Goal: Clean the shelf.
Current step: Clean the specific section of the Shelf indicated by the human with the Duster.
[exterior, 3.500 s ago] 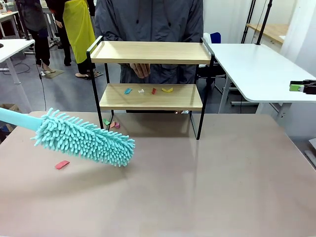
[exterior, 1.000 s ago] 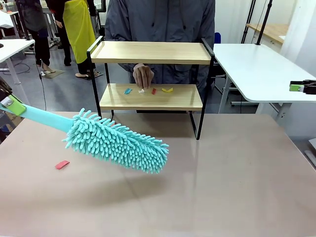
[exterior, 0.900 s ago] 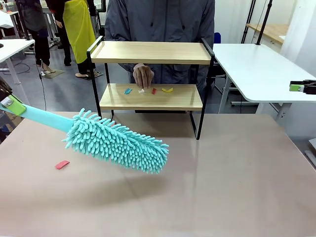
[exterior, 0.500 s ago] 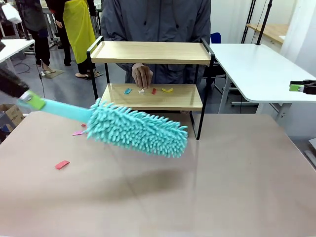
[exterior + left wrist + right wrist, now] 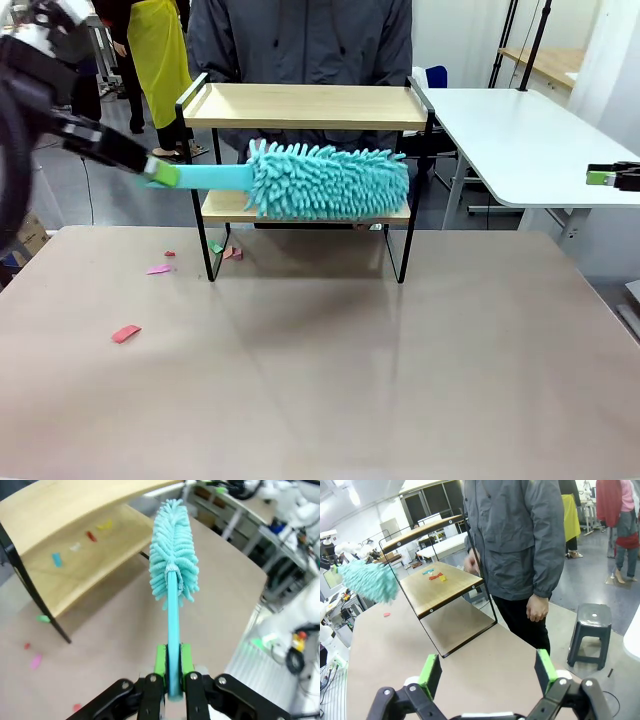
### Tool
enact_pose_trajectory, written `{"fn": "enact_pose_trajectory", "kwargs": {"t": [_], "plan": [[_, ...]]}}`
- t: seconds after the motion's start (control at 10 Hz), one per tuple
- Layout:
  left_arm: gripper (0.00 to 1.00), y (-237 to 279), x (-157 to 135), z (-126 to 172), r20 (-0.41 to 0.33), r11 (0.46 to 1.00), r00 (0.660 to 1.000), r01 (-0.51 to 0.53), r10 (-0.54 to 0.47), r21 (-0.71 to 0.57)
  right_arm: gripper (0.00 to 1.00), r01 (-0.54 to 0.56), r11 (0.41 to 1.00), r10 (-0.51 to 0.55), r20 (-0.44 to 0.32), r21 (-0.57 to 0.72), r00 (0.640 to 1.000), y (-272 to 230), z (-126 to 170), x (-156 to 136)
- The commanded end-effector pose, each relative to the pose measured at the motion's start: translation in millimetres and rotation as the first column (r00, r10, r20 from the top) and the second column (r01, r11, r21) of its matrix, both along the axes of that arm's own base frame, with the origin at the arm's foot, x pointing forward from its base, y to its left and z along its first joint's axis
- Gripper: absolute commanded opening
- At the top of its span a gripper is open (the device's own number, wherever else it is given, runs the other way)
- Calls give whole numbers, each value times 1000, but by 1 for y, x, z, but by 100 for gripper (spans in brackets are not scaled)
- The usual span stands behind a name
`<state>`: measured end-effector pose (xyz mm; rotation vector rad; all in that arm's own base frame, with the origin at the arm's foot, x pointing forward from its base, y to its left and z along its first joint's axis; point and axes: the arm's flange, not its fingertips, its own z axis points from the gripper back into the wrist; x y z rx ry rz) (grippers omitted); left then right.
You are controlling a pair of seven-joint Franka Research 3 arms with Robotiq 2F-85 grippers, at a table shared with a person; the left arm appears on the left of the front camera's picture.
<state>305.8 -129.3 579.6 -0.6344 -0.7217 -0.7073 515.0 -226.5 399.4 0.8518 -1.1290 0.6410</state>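
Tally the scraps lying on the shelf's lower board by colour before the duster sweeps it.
Blue scrap: 1
White scrap: 1
Red scrap: 1
Yellow scrap: 1
Total on the lower board: 4

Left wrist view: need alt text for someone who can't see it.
The left gripper clamps the handle of a fluffy teal duster, its head reaching out beside the lower board of the shelf. Small coloured scraps lie on that board and on the table near its leg.
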Motion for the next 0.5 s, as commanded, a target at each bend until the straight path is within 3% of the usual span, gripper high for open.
{"fn": "enact_pose_trajectory", "kwargs": {"t": [0.0, 0.4], "plan": [[14, -42, 26, -12, 63, 993, 991, -120, 121, -23, 100, 3, 1000, -3, 4, -4, 1000, 3, 3, 0], [14, -86, 68, -22, 39, 988, 988, -151, 152, -45, 100, 3, 1000, -3, 4, -4, 1000, 3, 3, 0]]}}
